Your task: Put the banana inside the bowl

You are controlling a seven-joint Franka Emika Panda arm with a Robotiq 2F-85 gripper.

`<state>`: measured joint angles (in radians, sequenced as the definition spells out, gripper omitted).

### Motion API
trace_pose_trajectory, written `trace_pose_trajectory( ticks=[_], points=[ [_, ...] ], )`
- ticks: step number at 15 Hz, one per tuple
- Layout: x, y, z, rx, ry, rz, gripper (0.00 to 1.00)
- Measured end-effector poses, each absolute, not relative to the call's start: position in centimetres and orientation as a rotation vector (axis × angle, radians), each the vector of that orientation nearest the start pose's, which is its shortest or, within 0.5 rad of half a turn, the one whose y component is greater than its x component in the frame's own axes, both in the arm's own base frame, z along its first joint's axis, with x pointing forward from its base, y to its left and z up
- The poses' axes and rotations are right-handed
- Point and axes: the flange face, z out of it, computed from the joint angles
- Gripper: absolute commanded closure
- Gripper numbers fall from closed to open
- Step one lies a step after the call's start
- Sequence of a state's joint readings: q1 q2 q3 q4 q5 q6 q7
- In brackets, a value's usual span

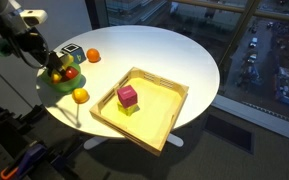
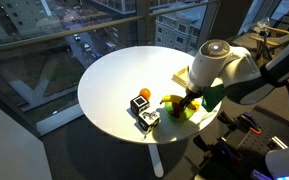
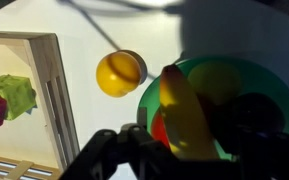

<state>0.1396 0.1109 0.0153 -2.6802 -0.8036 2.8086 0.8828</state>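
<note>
The yellow banana (image 3: 184, 115) lies lengthwise between my gripper's (image 3: 189, 145) dark fingers, which are opening. It rests in the green bowl (image 3: 259, 85), with its tip over the bowl's rim. A red item (image 3: 158, 127) lies in the bowl under the banana. In both exterior views the gripper (image 1: 54, 66) (image 2: 189, 100) sits right over the bowl (image 1: 52, 88) (image 2: 187, 114) at the edge of the round white table. The banana (image 2: 171, 101) shows as a yellow spot by the fingers.
A round orange fruit (image 3: 119, 72) (image 1: 80, 96) lies just beside the bowl, another (image 1: 93, 56) farther off. The large wooden tray (image 1: 169, 115) (image 3: 59, 90) holds a pink block (image 1: 127, 95) and a green piece (image 3: 14, 95). A dark small toy block (image 2: 145, 118) stands near the bowl.
</note>
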Motion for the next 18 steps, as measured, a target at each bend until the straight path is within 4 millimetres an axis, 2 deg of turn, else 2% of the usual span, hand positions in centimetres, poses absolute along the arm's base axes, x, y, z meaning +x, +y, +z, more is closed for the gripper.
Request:
trace_pose_trajectory(
  ticks=[1,13,18],
  points=[
    [39.21,9.65,19.49,-3.351,-0.056,-0.242,0.00],
    [39.12,9.67,19.40,-3.350,-0.055,-0.236,0.00],
    [38.52,10.24,18.83,-3.298,-0.068,-0.148,0.00]
  ],
)
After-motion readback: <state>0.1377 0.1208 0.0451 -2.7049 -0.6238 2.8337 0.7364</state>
